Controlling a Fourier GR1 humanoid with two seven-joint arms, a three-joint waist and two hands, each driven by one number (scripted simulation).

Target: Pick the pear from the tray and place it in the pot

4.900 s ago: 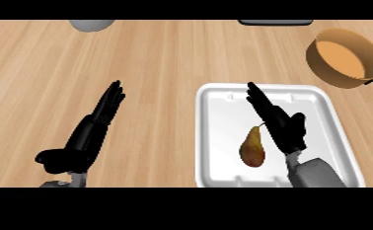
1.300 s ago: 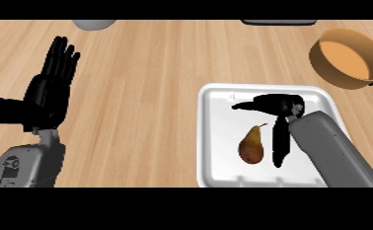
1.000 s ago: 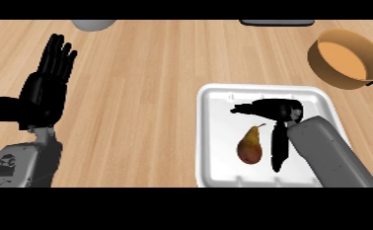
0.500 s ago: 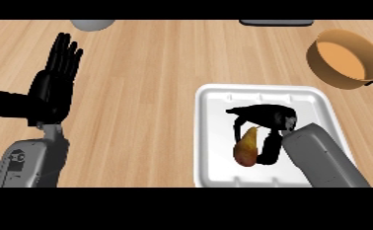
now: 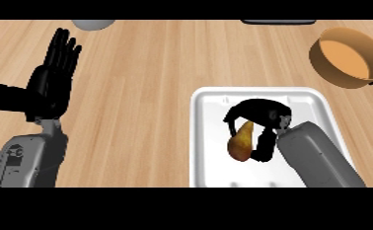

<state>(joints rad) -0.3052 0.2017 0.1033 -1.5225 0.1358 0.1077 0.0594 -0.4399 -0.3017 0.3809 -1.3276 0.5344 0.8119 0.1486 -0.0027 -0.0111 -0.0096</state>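
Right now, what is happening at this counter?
The robot's right hand is curled round the pear, which is inside the white tray. Whether the pear has left the tray floor cannot be told. The pot stands apart from the tray, at the far right of the counter, and the pear is not in it. The left hand rests open at the left, fingers up.

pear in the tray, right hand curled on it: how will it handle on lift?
Probably rigid: the pear shows no dent inside the curled right hand. Smooth skin and a tapering body suggest it may slip toward the narrow end. Lying on its side on the flat tray, it could roll if released.
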